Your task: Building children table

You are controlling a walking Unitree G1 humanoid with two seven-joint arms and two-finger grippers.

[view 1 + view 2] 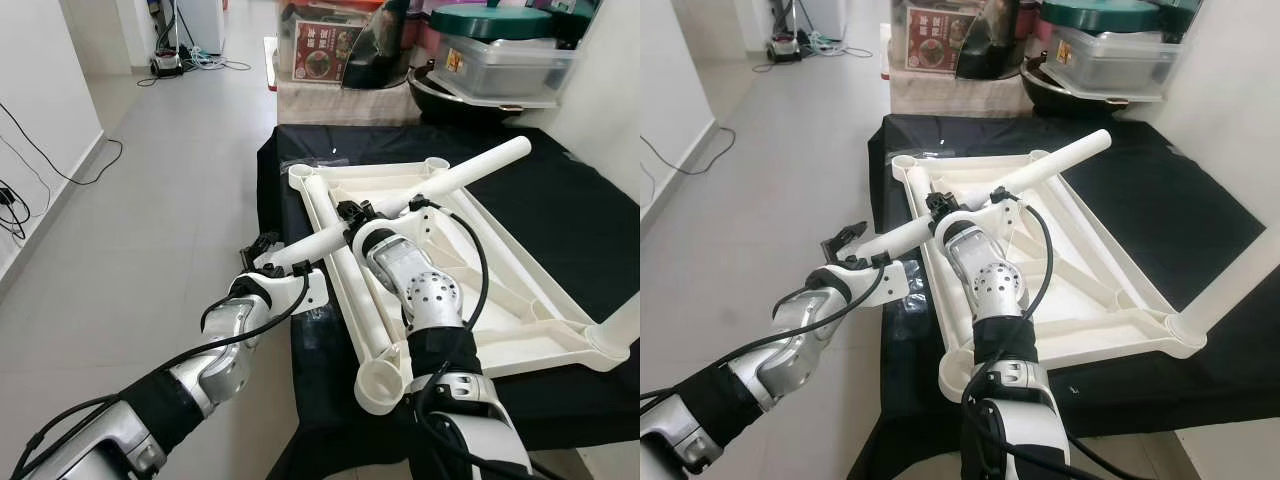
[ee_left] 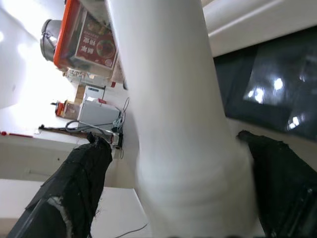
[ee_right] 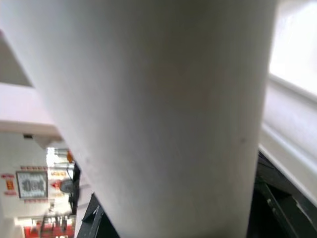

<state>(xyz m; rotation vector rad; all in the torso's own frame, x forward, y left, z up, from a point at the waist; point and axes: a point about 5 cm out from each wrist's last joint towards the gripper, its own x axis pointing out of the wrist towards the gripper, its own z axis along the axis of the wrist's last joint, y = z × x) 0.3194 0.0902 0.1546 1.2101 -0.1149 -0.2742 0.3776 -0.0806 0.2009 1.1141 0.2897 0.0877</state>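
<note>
A white plastic table top (image 1: 505, 290) lies upside down on a black cloth (image 1: 570, 210). A long white table leg (image 1: 475, 168) is held slantwise above it, its far end pointing to the back right. My left gripper (image 1: 270, 252) is open around the leg's near end, beyond the table top's left edge; its black fingers (image 2: 74, 183) flank the tube. My right gripper (image 1: 358, 212) is shut on the leg's middle, over the table top. Another leg (image 1: 625, 325) stands in the right corner socket. The near corner socket (image 1: 381, 385) is open.
At the back stand a printed box (image 1: 322, 50), stacked plastic containers (image 1: 500, 60) and a dark pan. Cables (image 1: 60, 170) trail over the grey tiled floor on the left, along a white wall. A white wall also rises on the right.
</note>
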